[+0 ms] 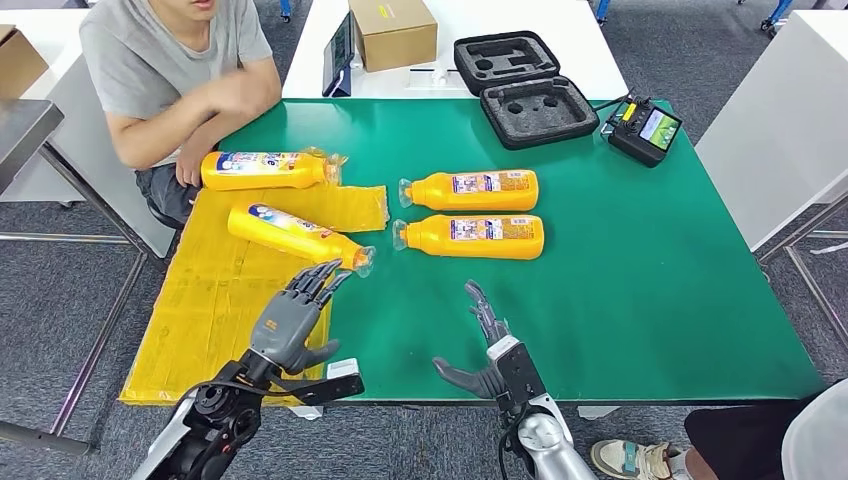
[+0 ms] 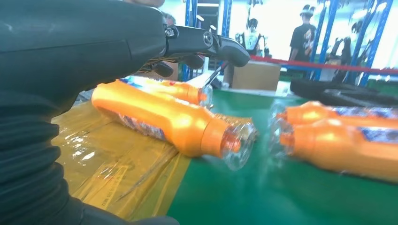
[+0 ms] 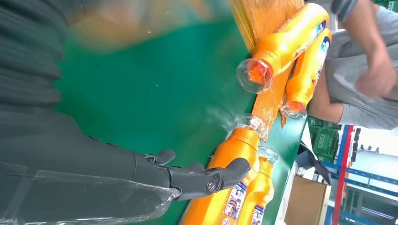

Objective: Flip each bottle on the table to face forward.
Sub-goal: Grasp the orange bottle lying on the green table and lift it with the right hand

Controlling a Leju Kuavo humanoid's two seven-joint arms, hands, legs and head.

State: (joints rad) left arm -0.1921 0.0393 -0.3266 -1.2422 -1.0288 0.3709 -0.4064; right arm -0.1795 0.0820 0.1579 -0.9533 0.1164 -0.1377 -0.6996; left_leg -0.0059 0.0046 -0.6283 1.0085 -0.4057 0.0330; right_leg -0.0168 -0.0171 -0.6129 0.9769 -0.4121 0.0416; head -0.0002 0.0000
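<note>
Four bottles (image 1: 470, 190) lie between both spread, empty robot hands (image 1: 292, 315) and a seated person (image 1: 175, 70).

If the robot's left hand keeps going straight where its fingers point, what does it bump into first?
Most likely the tilted orange bottle lying on the yellow sheet. The left hand is open, its fingertips aimed at that bottle's clear cap end. How high the hand hangs above it is hard to tell.
</note>
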